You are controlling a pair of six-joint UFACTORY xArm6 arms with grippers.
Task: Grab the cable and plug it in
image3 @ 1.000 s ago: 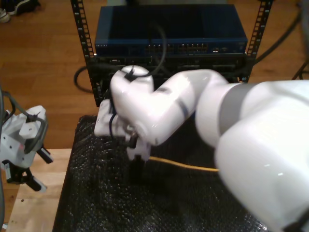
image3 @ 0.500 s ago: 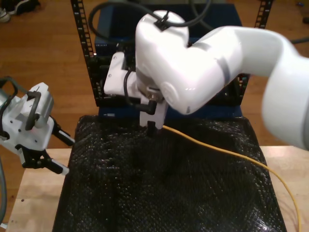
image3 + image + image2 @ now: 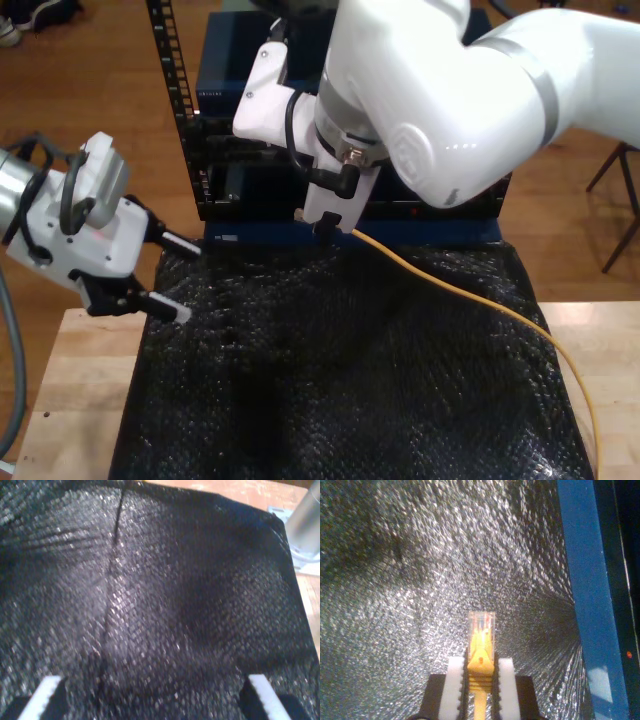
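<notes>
Black mat (image 3: 340,390), one cable (image 3: 470,300) (second hand (image 3: 480,680) gripping it).

My second tool (image 3: 331,228), clamped on the cable (image 3: 470,295), has risen off the black bubble-wrap mat (image 3: 340,380) and carried the clear plug (image 3: 481,630) up to the blue rack unit's (image 3: 350,232) lower front edge, the cable now trailing from there across the mat. My first tool (image 3: 172,276), spread wide, has moved in over the mat's edge, nearer the rack unit.
</notes>
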